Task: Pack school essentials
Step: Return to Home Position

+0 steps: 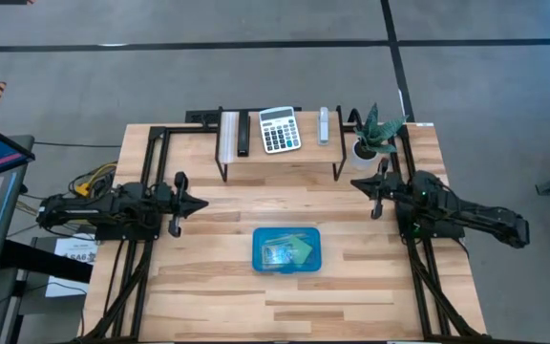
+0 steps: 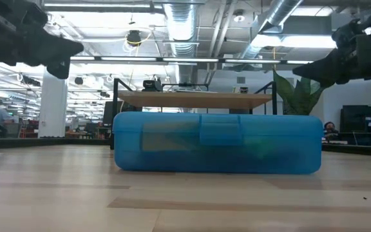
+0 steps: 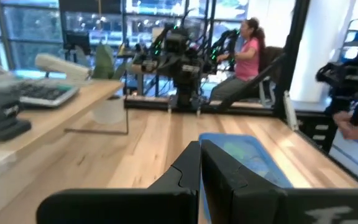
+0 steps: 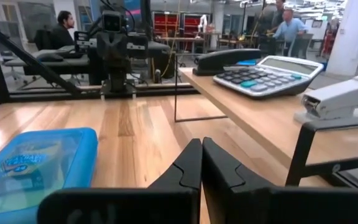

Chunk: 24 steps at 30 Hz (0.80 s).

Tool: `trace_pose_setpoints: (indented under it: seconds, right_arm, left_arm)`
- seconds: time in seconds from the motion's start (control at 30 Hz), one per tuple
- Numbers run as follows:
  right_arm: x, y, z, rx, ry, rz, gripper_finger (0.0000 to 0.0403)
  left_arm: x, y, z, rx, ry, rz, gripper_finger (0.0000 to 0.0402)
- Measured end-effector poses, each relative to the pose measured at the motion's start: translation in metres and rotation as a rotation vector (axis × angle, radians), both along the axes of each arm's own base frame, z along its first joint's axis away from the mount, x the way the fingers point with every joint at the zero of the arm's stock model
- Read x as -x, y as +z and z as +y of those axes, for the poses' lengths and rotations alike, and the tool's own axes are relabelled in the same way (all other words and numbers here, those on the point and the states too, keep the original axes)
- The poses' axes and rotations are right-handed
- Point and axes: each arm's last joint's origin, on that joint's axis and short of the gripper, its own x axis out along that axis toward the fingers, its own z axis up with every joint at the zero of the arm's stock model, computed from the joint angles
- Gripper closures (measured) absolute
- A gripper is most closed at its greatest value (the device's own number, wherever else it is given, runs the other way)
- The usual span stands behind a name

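Box [image 1: 286,249] lies closed midway between left claw [image 1: 199,203] and right claw [image 1: 356,182], both pinched together, empty, well clear.

Bright and even from overhead across the desk [image 1: 208,296], with only faint, soft shadows beneath the shelf [image 1: 280,161]. Seen level, backlit by the ceiling strip lights [image 2: 282,40]: pale sheen on the wood, thin dark shadow along the foot of the blue box [image 2: 218,145]. Washed out toward the windows [image 3: 30,31] in the left wrist view; flat and even from the right wrist.
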Motion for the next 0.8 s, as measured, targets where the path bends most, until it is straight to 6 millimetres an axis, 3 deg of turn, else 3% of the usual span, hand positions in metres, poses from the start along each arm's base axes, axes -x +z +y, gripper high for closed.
trace_pose_setpoints:
  seconds: [0.8]
  right_arm:
    - [-0.0001,-0.0016,0.0000,-0.005,0.000,0.014,0.0375]
  left_arm:
    - [-0.0002,-0.0014,0.0012,0.002,0.040,0.009,0.0401]
